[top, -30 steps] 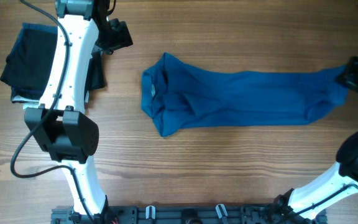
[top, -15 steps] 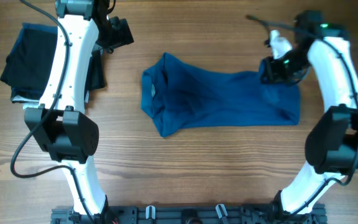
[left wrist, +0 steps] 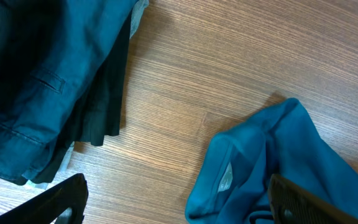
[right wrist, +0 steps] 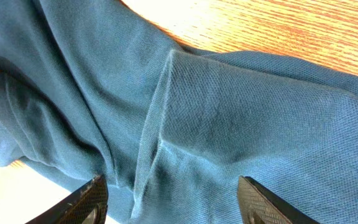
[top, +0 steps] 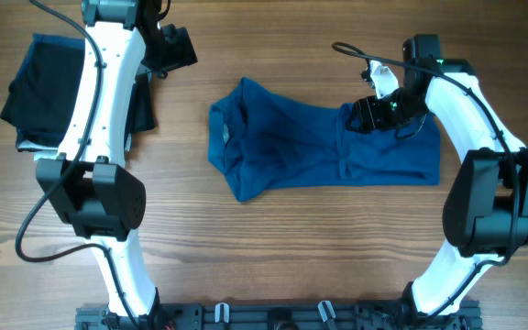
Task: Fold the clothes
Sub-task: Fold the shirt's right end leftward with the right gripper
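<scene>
Mid-fold on blue T-shirt (top: 291, 151) doubled just beneath spread right gripper (top: 363, 116), with left gripper (top: 170, 50) spread wider; likely needing second fold next.

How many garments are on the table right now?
4: blue T-shirt mid-table; stacked at the left edge, a dark navy garment, a black one, a pale one beneath. More may be hidden.
</scene>
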### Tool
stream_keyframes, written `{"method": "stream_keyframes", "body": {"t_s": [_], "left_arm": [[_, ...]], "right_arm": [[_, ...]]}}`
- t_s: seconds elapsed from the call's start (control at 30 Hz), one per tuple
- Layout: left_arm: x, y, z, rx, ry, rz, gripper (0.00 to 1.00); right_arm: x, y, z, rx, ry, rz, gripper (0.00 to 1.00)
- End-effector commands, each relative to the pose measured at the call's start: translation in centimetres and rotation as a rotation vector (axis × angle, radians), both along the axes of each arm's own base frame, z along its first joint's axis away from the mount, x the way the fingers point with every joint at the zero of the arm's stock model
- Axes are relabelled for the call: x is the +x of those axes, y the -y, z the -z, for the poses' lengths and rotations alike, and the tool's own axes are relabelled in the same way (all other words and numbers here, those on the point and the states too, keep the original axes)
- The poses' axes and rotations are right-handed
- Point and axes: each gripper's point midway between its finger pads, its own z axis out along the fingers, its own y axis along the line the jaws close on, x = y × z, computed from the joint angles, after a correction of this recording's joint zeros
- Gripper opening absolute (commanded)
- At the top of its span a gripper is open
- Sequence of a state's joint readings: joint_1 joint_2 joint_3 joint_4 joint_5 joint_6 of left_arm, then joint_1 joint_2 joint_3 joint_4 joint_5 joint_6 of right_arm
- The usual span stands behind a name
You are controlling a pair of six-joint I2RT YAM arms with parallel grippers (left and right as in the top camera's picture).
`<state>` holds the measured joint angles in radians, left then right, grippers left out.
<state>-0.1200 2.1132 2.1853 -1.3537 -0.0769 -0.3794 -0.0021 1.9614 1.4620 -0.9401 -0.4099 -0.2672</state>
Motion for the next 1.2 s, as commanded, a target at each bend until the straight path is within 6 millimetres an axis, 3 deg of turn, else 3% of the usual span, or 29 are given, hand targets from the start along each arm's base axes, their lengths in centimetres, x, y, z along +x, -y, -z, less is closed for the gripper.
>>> {"method": "stream_keyframes", "body": {"t_s": [0.0,0.07,0.13,0.2,0.27,0.3,0.37,0.4,0.57,0.63,0.7,0.8,0.9,0.97,1.03,1.17], "left_arm": [[0.0,-0.2,0.3,-0.006,-0.006,0.001,0.93],[0.0,-0.2,0.3,-0.006,-0.006,0.001,0.93],[0.0,-0.2,0.3,-0.006,-0.007,0.001,0.93],[0.0,-0.2,0.3,-0.006,-0.007,0.001,0.91],[0.1,-0.2,0.3,-0.006,-0.004,0.001,0.76],[0.2,-0.2,0.3,-0.007,-0.001,0.001,0.67],[0.3,-0.1,0.2,-0.007,0.005,0.001,0.47],[0.3,-0.1,0.2,-0.007,0.004,0.001,0.45],[0.3,-0.1,0.2,-0.007,0.004,0.001,0.49],[0.3,-0.1,0.2,-0.007,0.005,0.001,0.49],[0.3,-0.1,0.2,-0.007,0.005,0.001,0.50],[0.3,-0.2,0.2,-0.006,0.005,0.002,0.50],[0.3,-0.4,0.2,-0.006,0.004,-0.001,0.52],[0.3,-0.4,0.2,-0.006,0.004,-0.001,0.54],[0.3,-0.4,0.2,-0.006,0.004,-0.001,0.54],[0.3,-0.4,0.2,-0.006,0.004,-0.001,0.44]], "right_arm": [[0.8,-0.9,-2.3,0.044,0.041,0.015,0.66],[1.5,-0.9,-3.5,0.051,0.067,0.048,0.65],[1.9,-0.4,-4.8,0.020,0.102,0.070,0.58],[1.8,0.5,-4.6,-0.032,0.100,0.089,0.44],[1.7,0.3,-4.1,-0.025,0.096,0.083,0.19],[1.7,0.0,-3.6,-0.024,0.095,0.077,0.12],[1.6,-0.8,-2.3,-0.022,0.083,0.076,0.11],[1.6,-1.8,0.1,-0.016,0.074,0.078,0.11],[2.9,-2.7,3.8,-0.007,0.108,0.111,0.12],[4.0,-2.8,3.9,0.003,0.142,0.127,0.11],[4.7,-3.3,3.2,0.035,0.179,0.116,0.10],[5.4,-4.9,-0.1,0.139,0.227,0.082,0.06],[5.6,-4.7,-6.1,0.188,0.304,0.083,0.10],[4.1,-2.8,-9.2,0.130,0.325,0.126,0.10],[1.9,-0.6,-9.8,0.024,0.281,0.175,0.07],[-1.9,0.5,-8.4,-0.047,0.135,0.191,0.04]]}}
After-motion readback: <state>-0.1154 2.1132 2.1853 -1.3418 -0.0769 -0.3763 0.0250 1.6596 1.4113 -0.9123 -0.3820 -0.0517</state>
